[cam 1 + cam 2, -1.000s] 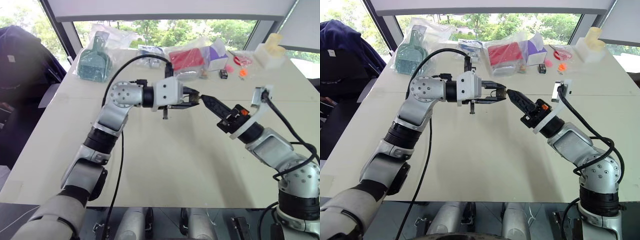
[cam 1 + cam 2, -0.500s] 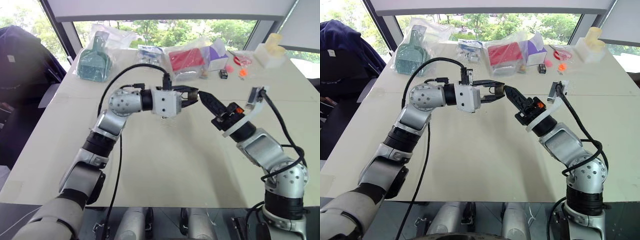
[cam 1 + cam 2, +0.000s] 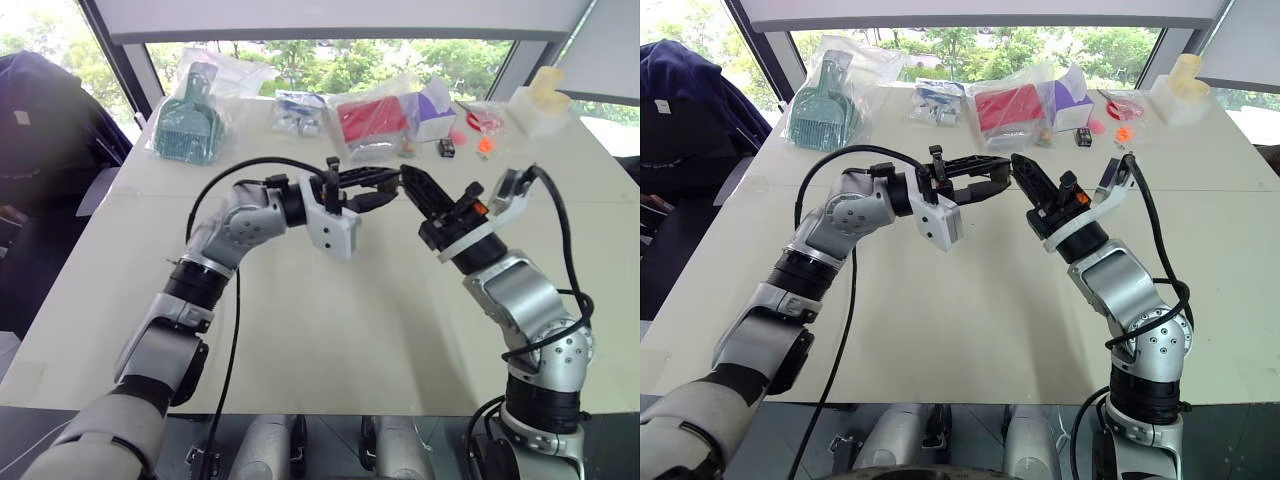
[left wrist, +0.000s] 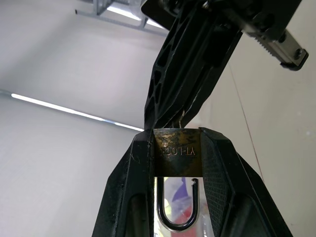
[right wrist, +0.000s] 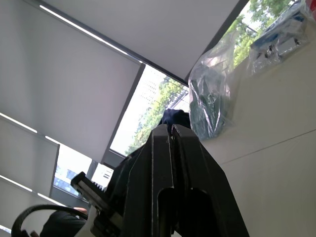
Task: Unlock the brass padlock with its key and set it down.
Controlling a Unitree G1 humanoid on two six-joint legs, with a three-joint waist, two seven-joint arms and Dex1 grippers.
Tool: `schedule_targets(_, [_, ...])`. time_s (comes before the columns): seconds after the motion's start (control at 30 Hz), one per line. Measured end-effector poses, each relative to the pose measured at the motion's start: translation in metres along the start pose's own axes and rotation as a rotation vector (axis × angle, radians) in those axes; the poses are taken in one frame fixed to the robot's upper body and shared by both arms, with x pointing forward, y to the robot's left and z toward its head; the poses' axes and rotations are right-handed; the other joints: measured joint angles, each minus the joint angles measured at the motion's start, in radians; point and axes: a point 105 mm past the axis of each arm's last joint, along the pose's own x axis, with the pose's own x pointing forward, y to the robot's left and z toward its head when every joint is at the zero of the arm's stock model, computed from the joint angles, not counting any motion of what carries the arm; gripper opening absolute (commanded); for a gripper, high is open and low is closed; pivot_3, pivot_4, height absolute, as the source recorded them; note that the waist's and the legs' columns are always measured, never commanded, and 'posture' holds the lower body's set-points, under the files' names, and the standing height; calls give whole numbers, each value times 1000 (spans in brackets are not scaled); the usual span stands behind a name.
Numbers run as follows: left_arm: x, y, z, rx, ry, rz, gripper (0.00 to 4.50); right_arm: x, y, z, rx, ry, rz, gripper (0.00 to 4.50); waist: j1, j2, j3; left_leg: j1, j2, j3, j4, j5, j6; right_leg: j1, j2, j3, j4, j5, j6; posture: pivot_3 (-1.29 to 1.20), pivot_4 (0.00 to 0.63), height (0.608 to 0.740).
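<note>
The left gripper is clamped on the brass padlock, held in the air above the tabletop middle, its silver hook hanging open between the fingers. The right gripper is closed, tips meeting the lock's end; whether it pinches a key I cannot tell.

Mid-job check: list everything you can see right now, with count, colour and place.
brass padlock: one, yellowish brass, clamped in the left gripper above the table, shackle end free
table: one, cream, under both arms
bagged brush: one, teal, far left
bagged small parts: one, blue and white, far centre
bagged red item: one, far centre
purple box: one, beside it
white container: one, far right
left gripper: black, jaws shut on padlock
right gripper: black, jaws shut, tip at the padlock
</note>
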Motion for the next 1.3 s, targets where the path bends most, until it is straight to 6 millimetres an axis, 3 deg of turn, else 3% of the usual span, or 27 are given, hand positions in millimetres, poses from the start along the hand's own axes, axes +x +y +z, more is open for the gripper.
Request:
schedule_targets(0.1, [6, -3, -1, -59, 2, -39, 723, -3, -4, 8, -123, -2, -17, 852, 0, 0, 0, 0, 0, 0, 0, 0, 0, 0, 0, 0, 0, 0, 0, 0, 150, 735])
schedule_targets(0.3, [5, -1, -12, -247, 31, -105, 723, -19, -14, 30, -426, 57, -49, 3978, -8, 0, 0, 0, 1, 1, 0, 0, 0, 0, 0, 0, 0, 0, 0, 0, 150, 735])
schedule_targets(0.53, [9, 2, -10, -279, 9, -112, 723, -22, -13, 11, -511, 209, 24, 3978, -10, 0, 0, 0, 1, 0, 0, 0, 0, 0, 0, 0, 0, 0, 0, 0, 150, 735])
schedule_targets(0.87, [9, 4, 4, -301, -34, -119, 723, -7, -7, 3, -523, 219, 61, 3978, -2, 0, 0, 0, 0, 0, 0, 0, 0, 0, 0, 0, 0, 0, 0, 0, 150, 735])
schedule_targets(1.13, [5, 1, -1, -319, -5, -130, 723, -4, -3, -3, -502, 226, 89, 243, -1, 0, 0, 0, 0, 0, 0, 0, 0, 0, 0, 0, 0, 0, 0, 0, 150, 735])
schedule_targets(1.17, [5, 0, -1, -320, -7, -136, 723, -5, -3, -3, -502, 231, 93, 16, -1, 0, 0, 0, 0, 0, 0, 0, 0, 0, 0, 0, 0, 0, 0, 0, 150, 735])
schedule_targets(1.27, [5, -2, -2, -326, -5, -143, 723, -6, -4, -4, -499, 233, 88, 0, -1, 0, 0, 0, 0, 0, 0, 0, 0, 0, 0, 0, 0, 0, 0, 0, 150, 735])
schedule_targets(1.3, [5, -3, -2, -328, -5, -146, 1223, -7, -5, -4, -498, 235, 87, 0, -2, 0, 0, 0, 0, 0, 0, 0, 0, 0, 0, 0, 0, 0, 0, 0, 150, 735])
